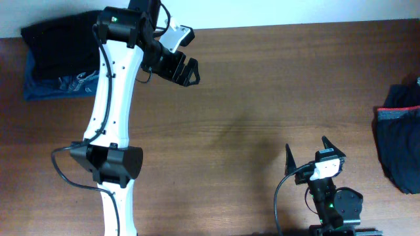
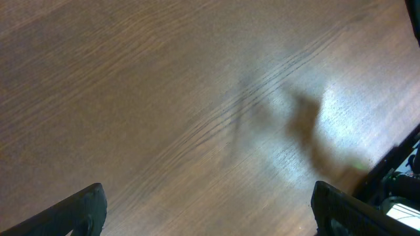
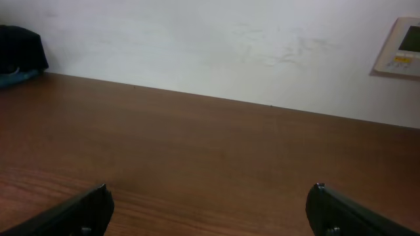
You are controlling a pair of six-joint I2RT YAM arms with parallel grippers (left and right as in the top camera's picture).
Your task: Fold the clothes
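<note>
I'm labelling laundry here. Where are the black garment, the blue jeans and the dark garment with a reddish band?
black garment [image 1: 56, 42]: overhead view, middle of its top surface.
blue jeans [image 1: 62, 84]: overhead view, exposed patterned strip.
dark garment with a reddish band [image 1: 401, 152]: overhead view, dark fabric below the band.

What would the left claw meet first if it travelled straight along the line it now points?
Probably the bare wooden table: the open, empty left claw angles down at it, and its wrist view shows only wood ahead between the fingers. How far is unclear.
</note>
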